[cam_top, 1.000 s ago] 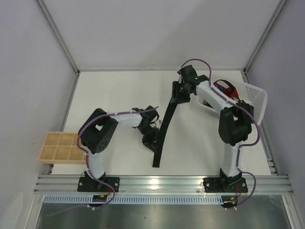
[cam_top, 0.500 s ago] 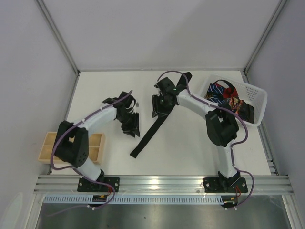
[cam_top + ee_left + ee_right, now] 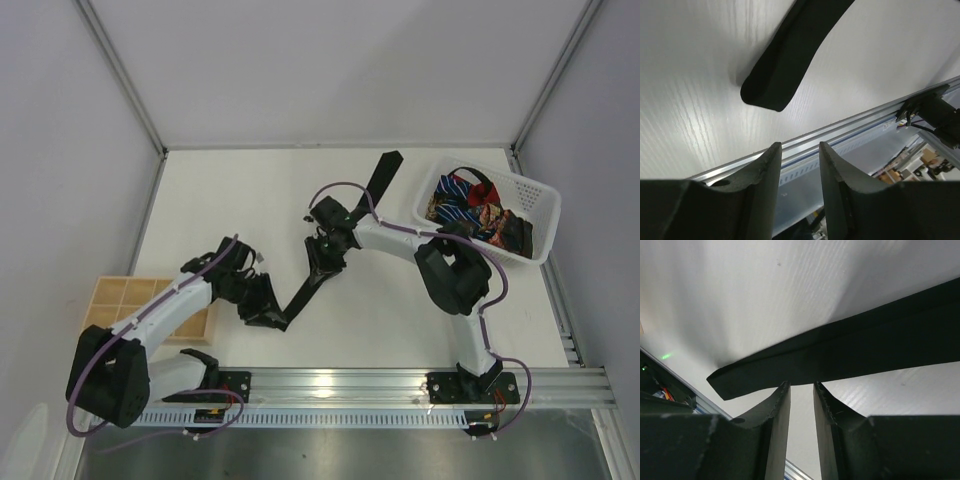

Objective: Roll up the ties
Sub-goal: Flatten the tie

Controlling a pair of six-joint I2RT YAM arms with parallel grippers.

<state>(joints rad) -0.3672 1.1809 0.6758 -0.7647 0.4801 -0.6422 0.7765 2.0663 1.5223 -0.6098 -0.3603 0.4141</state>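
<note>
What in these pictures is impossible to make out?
- Black tie: top view, middle hidden under the right hand.
- Ties in the basket: top view, tangled, too small to count.
- Tan tray: top view, partly covered by the left arm.
- Left wrist view: frame edge cuts off the tie.

Across the middle of the table [image 3: 230, 200]: 1 tie [image 3: 300, 293], slanting from rear right to near left. At its near end, left gripper [image 3: 268, 314]; over its mid-stretch, right gripper [image 3: 322, 268]. At the rear right corner: lattice basket [image 3: 540, 215], several ties [image 3: 468, 195] heaped in it. At the table's near left corner: compartment tray [image 3: 112, 300]. Along the near edge: rail [image 3: 340, 382], both arm bases on it.
</note>
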